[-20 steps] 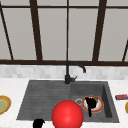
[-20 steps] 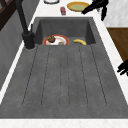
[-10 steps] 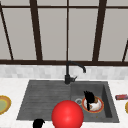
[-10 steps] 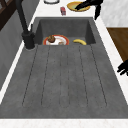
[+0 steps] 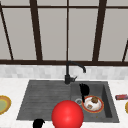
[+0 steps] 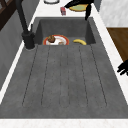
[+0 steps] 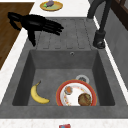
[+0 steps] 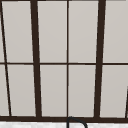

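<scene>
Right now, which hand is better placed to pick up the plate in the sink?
Probably the right hand: it hangs high above the sink's front edge, nearer the plate. The left hand floats far off at the counter's front edge.

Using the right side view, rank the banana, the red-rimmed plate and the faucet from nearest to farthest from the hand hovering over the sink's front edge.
From the right hand:
1. Faucet, at the back rim, across the drainboard.
2. Banana, on the basin floor, front side.
3. Red-rimmed plate, on the basin floor beside the drain.
Faucet and banana are close to call.
</scene>
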`<state>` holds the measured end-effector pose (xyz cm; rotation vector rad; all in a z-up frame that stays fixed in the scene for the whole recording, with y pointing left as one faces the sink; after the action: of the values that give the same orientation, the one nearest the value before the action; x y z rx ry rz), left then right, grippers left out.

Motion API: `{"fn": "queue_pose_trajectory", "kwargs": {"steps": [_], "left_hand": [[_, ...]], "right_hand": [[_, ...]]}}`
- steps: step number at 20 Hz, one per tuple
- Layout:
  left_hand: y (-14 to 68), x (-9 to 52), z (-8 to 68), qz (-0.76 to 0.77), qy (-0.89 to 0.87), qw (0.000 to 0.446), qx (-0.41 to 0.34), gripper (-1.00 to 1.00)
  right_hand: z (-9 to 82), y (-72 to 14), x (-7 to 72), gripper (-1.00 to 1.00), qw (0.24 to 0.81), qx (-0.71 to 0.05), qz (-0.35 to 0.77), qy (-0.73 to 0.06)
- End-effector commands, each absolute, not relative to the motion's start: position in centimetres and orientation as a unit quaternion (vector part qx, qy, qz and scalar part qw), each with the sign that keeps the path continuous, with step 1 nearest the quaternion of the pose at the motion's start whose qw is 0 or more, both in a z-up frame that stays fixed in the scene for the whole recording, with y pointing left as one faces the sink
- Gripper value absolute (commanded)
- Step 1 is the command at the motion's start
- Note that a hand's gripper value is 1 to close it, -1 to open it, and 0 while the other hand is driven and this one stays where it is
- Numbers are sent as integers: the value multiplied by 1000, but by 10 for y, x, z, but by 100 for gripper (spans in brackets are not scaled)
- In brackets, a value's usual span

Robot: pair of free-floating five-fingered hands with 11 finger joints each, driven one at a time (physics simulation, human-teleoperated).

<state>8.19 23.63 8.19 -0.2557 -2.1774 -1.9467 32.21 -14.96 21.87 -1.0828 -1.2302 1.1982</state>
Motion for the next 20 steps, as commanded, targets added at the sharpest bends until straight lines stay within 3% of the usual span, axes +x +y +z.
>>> {"fn": "queue_pose_trajectory", "kwargs": {"steps": [1, 12, 20], "left_hand": [[236, 82, 82, -660, -739, 105, -87, 0], [236, 82, 82, -660, -739, 105, -87, 0], [236, 82, 82, -660, -739, 105, -87, 0]], "right_hand": [[230, -135, 343, -100, 506, -473, 482, -536], [247, -94, 427, -100, 507, -485, 478, -529], [250, -88, 471, -100, 530, -454, 528, -484]]}}
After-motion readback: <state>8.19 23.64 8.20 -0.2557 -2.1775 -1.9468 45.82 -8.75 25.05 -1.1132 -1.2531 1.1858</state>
